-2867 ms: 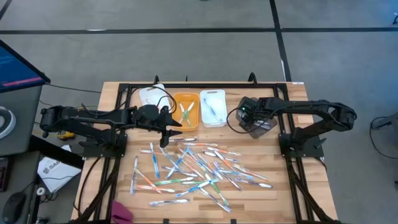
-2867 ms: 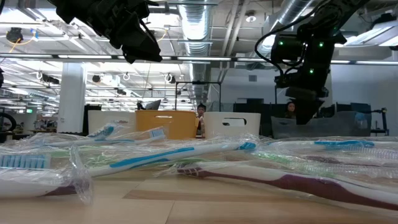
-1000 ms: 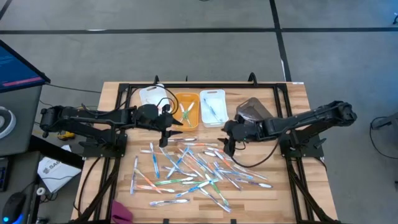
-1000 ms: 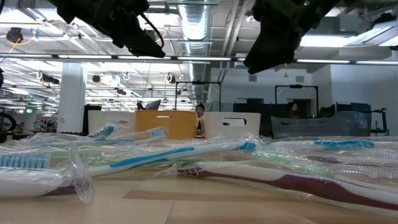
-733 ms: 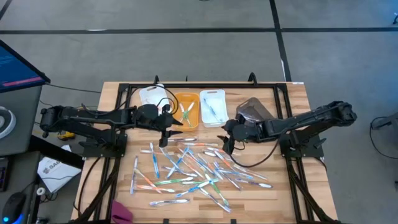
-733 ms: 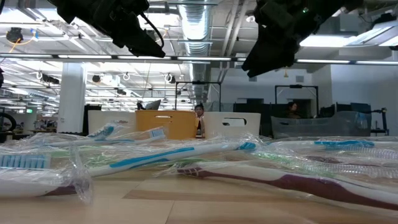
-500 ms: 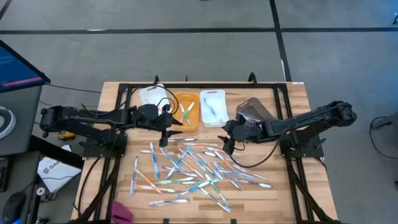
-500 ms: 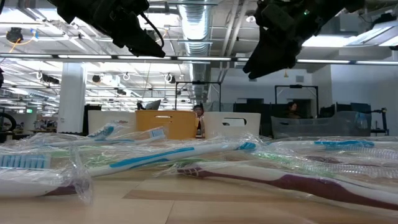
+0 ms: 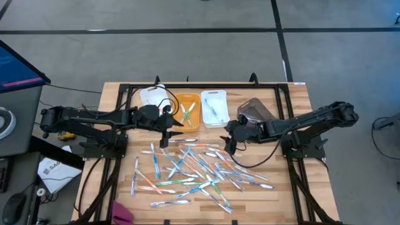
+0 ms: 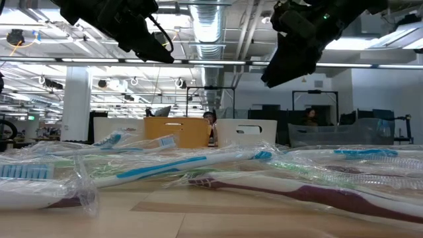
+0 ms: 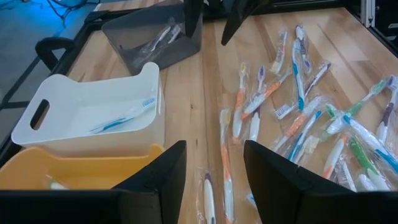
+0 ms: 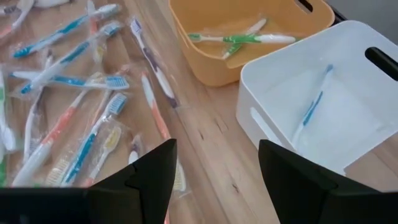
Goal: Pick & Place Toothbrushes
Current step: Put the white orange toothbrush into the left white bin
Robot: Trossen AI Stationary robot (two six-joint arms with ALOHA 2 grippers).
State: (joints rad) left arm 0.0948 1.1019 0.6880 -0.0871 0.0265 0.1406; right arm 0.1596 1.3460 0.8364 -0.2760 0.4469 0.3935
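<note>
Dark fingers of the left gripper (image 9: 166, 139) stand apart with an empty gap between them, holding nothing. The left gripper hangs above the tabletop (image 9: 284, 194), just in front of the yellow bin (image 9: 186, 110) and at the rear left edge of the toothbrushes (image 9: 194, 169). In the left wrist view the left gripper's fingers (image 11: 163, 171) frame wrapped brushes lying on the wood without touching them.

The right gripper (image 9: 229, 145) also has its fingers parted and empty. It hangs above the rear right edge of the pile, in front of the white bin (image 9: 214, 108). In the right wrist view its fingers (image 12: 151, 168) sit clear of the wood, with the white bin (image 12: 323, 112) and the yellow bin (image 12: 249, 31) just ahead.

Most toothbrushes lie scattered in clear wrappers across the middle and front of the tabletop, crossing one another. A few green ones lie in the yellow bin, and one blue one in the white bin. A clear grey bin (image 9: 253, 112) stands to the right of the white bin, behind the right arm; the left wrist view shows a brush or two inside it (image 11: 163, 37). A white object (image 9: 152, 96) sits left of the yellow bin.
</note>
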